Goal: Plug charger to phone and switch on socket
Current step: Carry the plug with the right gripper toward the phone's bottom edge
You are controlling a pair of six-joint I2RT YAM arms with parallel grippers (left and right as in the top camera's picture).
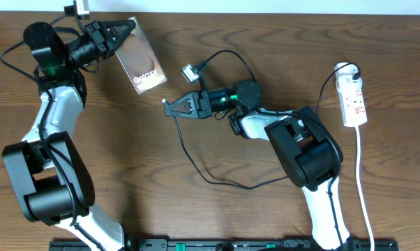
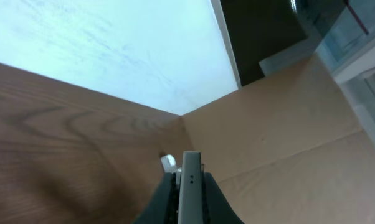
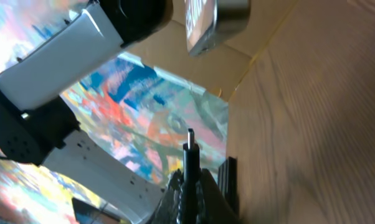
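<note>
The phone [image 1: 143, 64], a glossy brown slab with white lettering, hangs tilted over the table's far left, and my left gripper [image 1: 128, 29] is shut on its upper end. In the left wrist view its thin grey edge [image 2: 190, 186] is clamped between my fingers [image 2: 166, 199]. My right gripper [image 1: 171, 106] is at mid-table, pointing left below the phone, shut on the charger's black connector [image 3: 189, 155], whose tip sticks out past the fingers. The charger's thin black cable [image 1: 224, 183] loops back along the table. The white socket [image 1: 354, 101] lies at the far right with a black plug in it.
A small silver camera [image 1: 190, 72] on another black lead is mounted on the right arm. The socket's white cord [image 1: 361, 174] runs toward the table's near edge. The right arm's base [image 1: 311, 157] stands between the cable loop and the socket.
</note>
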